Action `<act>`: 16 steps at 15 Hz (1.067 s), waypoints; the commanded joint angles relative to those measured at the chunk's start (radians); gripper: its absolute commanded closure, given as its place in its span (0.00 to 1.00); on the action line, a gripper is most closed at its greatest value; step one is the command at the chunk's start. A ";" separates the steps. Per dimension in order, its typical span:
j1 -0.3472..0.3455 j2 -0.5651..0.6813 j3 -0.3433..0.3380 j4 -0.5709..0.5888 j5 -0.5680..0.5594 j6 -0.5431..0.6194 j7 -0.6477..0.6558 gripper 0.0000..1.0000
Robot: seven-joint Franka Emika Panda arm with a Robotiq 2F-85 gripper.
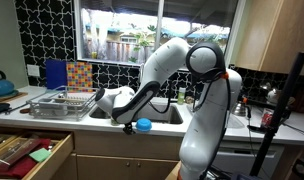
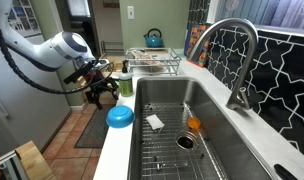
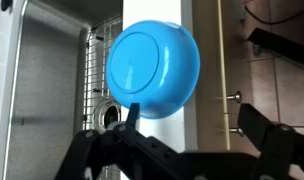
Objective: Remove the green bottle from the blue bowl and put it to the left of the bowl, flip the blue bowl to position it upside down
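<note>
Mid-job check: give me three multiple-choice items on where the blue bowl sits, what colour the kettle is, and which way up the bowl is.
1. Where is the blue bowl?
A) on the dish rack
B) on the counter edge beside the sink
C) on the floor

2. What colour is the kettle?
A) red
B) white
C) blue

3. How does the bowl sit?
A) upside down
B) upright
C) on its side

Answers:
1 B: in an exterior view it rests on the white strip next to the basin.
2 C: its body is blue.
3 A: the wrist view shows its flat base facing up.
</note>
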 commanded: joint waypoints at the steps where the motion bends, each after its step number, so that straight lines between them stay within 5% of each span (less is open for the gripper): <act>1: -0.021 -0.130 -0.038 0.036 0.233 -0.066 -0.184 0.00; 5: -0.045 -0.242 -0.078 0.139 0.404 -0.254 -0.335 0.00; 8: -0.079 -0.297 -0.105 0.227 0.441 -0.368 -0.314 0.00; 16: -0.165 -0.404 -0.156 0.297 0.556 -0.297 -0.122 0.00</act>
